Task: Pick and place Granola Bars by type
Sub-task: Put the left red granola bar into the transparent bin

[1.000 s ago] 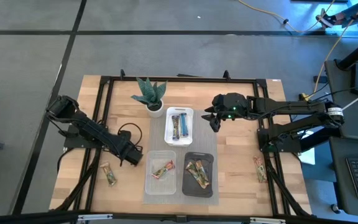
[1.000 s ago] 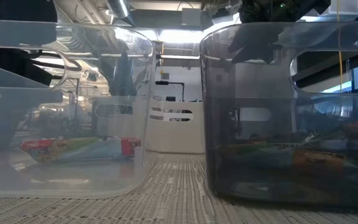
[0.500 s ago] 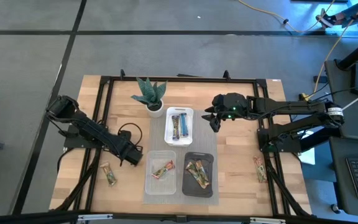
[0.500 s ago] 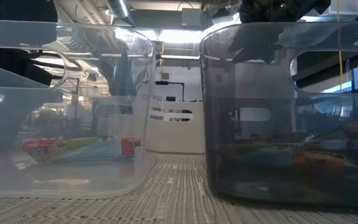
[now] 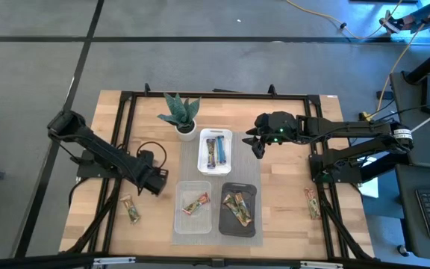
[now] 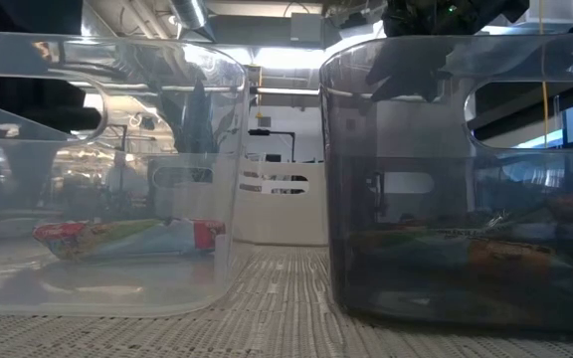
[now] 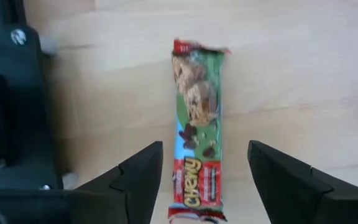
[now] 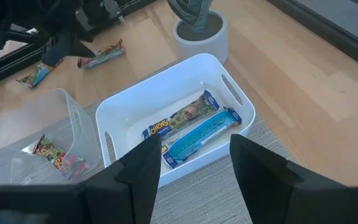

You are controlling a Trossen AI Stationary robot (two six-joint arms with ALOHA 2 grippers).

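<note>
now, line by line for you:

left gripper: your left gripper (image 7: 204,171) hovers over the left side of the counter (image 5: 282,194), fingers spread wide, straddling a green-and-red bar (image 7: 197,130) that lies flat on the wood, not gripped.

target bar: on the overhead view this bar (image 5: 131,210) is hidden beneath your left gripper; a second bar lies beside it in the right wrist view.

step in hand: by my reading, you are lining up a pick of that loose bar.

how to do it well: keep the bar's long axis running between the fingers so they close across its narrow width; come straight down, since the wrapper is flat and slippery and may skate on the wood.

right gripper: your right gripper (image 8: 194,165) waits just right of the white tray (image 8: 114,112) at the counter's far middle, fingers partly apart, holding nothing.

sorted so far: two blue bars (image 8: 201,134) in the white tray, one reddish bar (image 5: 195,204) in the clear tray, tan-green bars (image 5: 237,207) in the black tray (image 5: 254,224).

also loose: one bar (image 5: 311,202) near the right edge.

destination: match the wrapper to a tray before lifting; i can't tell which yet.
</note>
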